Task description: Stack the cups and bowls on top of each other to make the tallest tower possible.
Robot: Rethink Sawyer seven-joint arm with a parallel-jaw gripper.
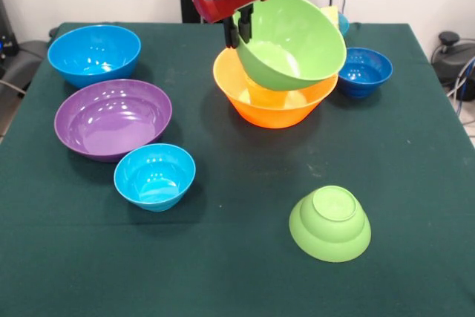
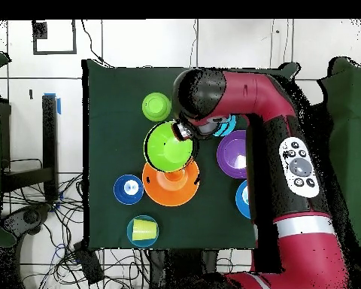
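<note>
**Large green bowl held tilted over orange bowl**

Front view: gripper (image 1: 239,31) clamped on the rim of the large lime-green glossy plastic bowl (image 1: 293,42), tilted, mouth toward the camera, hanging just over the large orange plastic bowl (image 1: 273,102). Judged light, stiff and slippery; thin rim the only good hold. Elsewhere: wide purple bowl (image 1: 113,118), large blue bowl (image 1: 94,53), small light-blue bowl (image 1: 154,175), small dark-blue bowl (image 1: 363,71), small lime-green bowl (image 1: 330,223) upside down.

Overhead view: green bowl overlapping the orange bowl's edge; pale yellow translucent cup (image 2: 143,229) seated in another small light-blue bowl (image 2: 130,232) near the table's (image 2: 108,113) edge.
</note>
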